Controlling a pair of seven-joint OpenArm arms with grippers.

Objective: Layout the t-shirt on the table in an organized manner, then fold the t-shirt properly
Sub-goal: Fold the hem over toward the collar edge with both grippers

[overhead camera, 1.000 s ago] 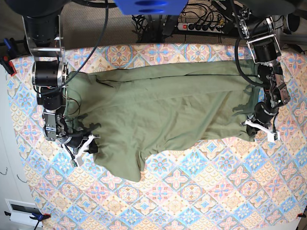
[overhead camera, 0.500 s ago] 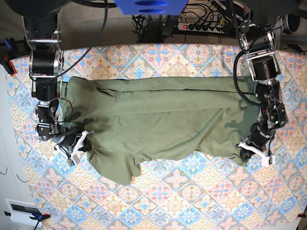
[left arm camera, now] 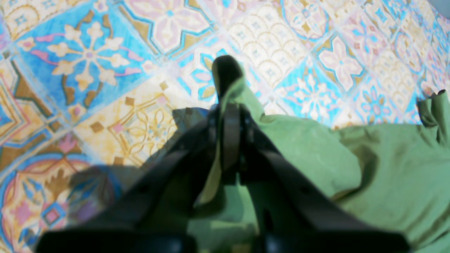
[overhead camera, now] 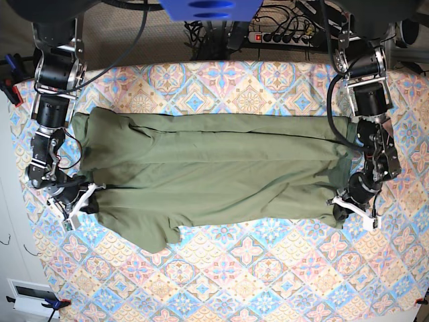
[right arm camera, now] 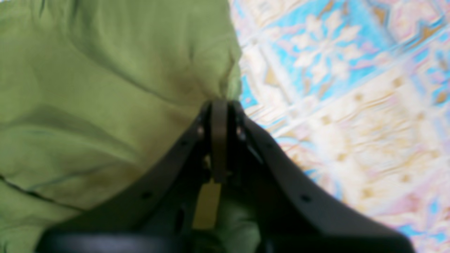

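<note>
The olive-green t-shirt (overhead camera: 214, 168) lies stretched sideways across the table (overhead camera: 268, 282), folded over lengthwise, with a sleeve lobe hanging at the front left. My left gripper (overhead camera: 345, 210) is shut on the t-shirt's front right corner; in the left wrist view the gripper (left arm camera: 226, 105) pinches a green cloth edge (left arm camera: 316, 147) low over the table (left arm camera: 88, 70). My right gripper (overhead camera: 86, 196) is shut on the t-shirt's front left edge; in the right wrist view the gripper (right arm camera: 219, 105) grips the cloth (right arm camera: 105, 88) beside the table (right arm camera: 351, 105).
A power strip and cables (overhead camera: 281, 35) lie behind the table's far edge. Red and blue clamps (overhead camera: 12, 80) sit at the table's left edge. Patterned cloth shows in front of the t-shirt.
Both grippers have pulled apart, the right one toward the view's left. The t-shirt is stretched wider and flatter, and its front edge has moved nearer the front.
</note>
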